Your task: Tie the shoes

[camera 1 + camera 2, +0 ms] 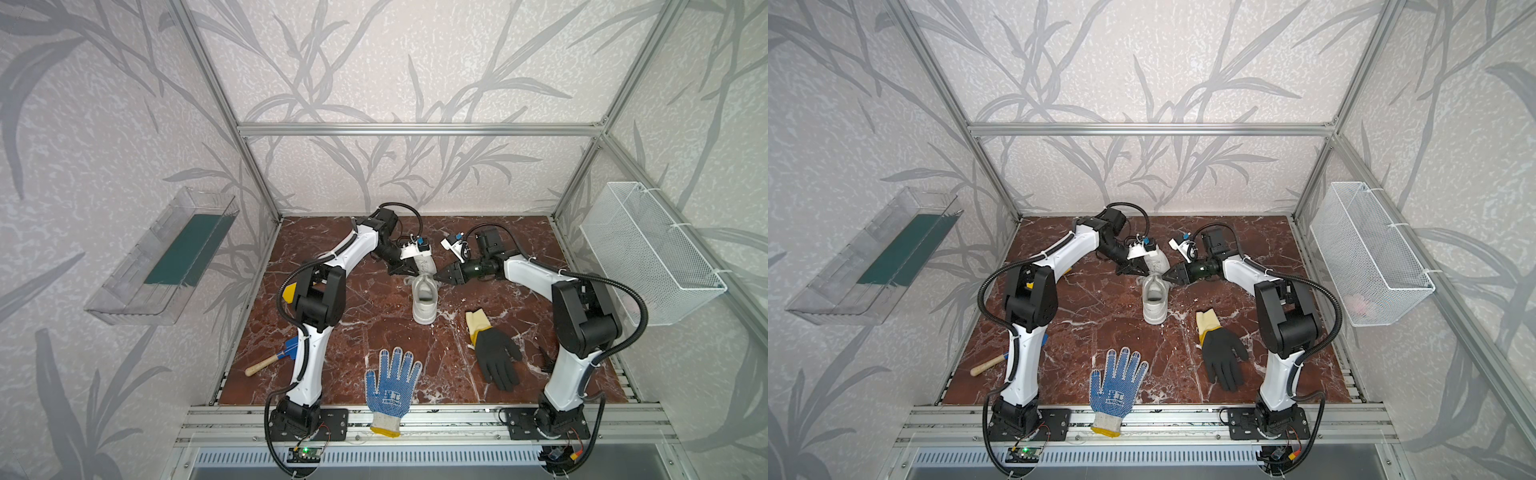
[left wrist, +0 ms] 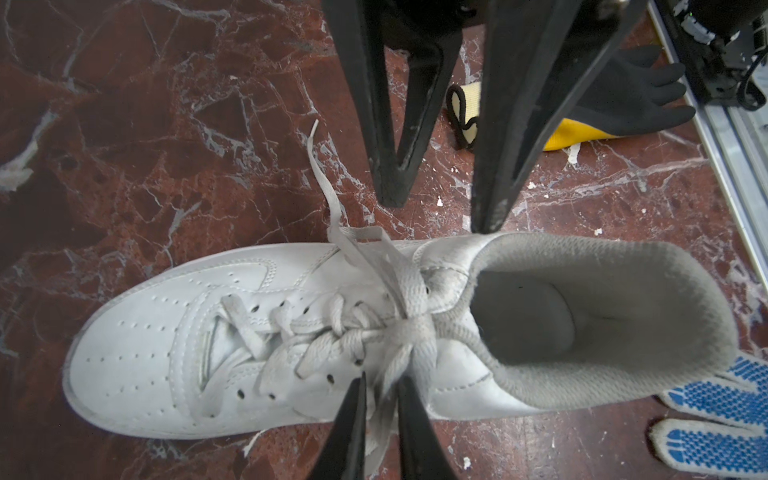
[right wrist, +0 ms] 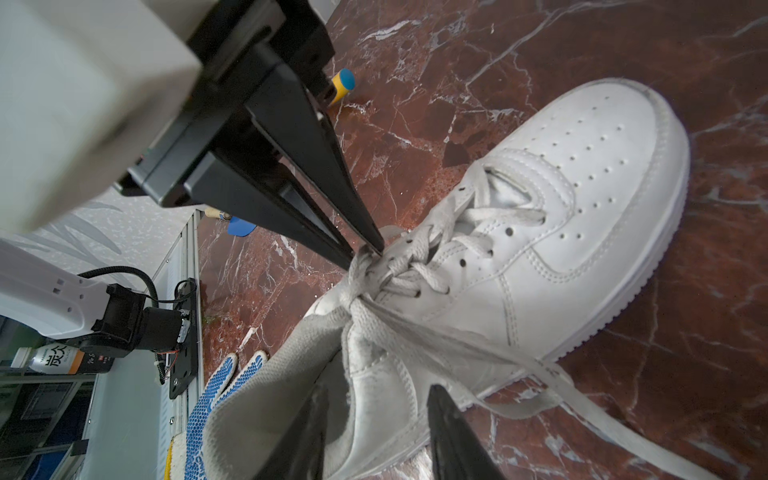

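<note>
- L gripper (image 2: 381, 380): pressed nearly together, pinching one strand of the laces (image 2: 409, 291) btwn its fingertips (image 2: 356, 401); the grip sat just beside the bunched crossing at the top eyelets; in both top views it reached in from the left-edge side, over the sneaker's front.
- R gripper (image 2: 438, 214): spread, nothing btwn its fingers; tips low over bare worktop (image 1: 374, 332), just beside the sneaker's collar on the right-edge side; whether a tip touched the collar, couldn't tell.
- Laces: threaded through the eyelets, crossed and bunched by the tongue; one free end ran off the right-edge side of the shoe and lay on the worktop; whether the crossing was a full knot, couldn't tell.
- Sneaker (image 1: 424, 318): all white, upright on its sole, approx mid-worktop, somewhat toward the far edge; heel toward the near edge, toe toward the far edge; front part partly hidden in both top views under the L wrist.
- Black glove w/ yellow cuff (image 1: 496, 357): flat, near the sneaker's heel on the right-edge side, apart from it; fingers toward the near edge.
- Blue-dotted glove (image 1: 392, 380): at the near edge, approx mid; cuff hung past the edge onto the metal rail (image 1: 457, 415).
- Wooden-handled tool w/ blue head (image 1: 264, 365): by the left edge, partly behind the L arm.
- Wire basket (image 1: 652, 253) on the right wall; clear tray (image 1: 162, 257) on the left wall; both off the worktop.
</note>
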Robot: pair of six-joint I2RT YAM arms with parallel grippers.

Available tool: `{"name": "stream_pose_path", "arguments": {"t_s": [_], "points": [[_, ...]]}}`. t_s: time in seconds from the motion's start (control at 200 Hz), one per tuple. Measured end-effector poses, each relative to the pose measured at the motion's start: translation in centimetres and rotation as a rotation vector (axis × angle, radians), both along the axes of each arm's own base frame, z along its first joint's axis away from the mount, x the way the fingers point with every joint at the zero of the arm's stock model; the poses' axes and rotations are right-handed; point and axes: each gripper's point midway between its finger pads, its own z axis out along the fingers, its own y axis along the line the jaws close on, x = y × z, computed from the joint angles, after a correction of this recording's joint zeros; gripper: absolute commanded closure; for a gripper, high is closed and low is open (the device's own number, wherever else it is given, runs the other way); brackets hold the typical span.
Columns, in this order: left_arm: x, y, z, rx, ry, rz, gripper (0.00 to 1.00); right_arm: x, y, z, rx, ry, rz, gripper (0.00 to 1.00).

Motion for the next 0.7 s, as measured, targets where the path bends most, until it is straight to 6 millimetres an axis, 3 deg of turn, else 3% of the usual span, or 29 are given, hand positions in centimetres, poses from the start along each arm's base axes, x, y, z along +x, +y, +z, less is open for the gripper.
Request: {"name": "stream_pose_path", "arguments": {"t_s": [0.245, 0.7], "points": [[0.1, 0.0, 0.0, 0.003, -0.004, 0.000, 1.00, 0.6, 0.6, 1.1, 0.009, -0.010, -0.011, 0.59], [-0.1, 0.5, 0.3, -0.010, -0.036, 0.011, 1.00, 1.8, 3.6, 1.9, -0.034, -0.052, -0.032, 0.59]]}}
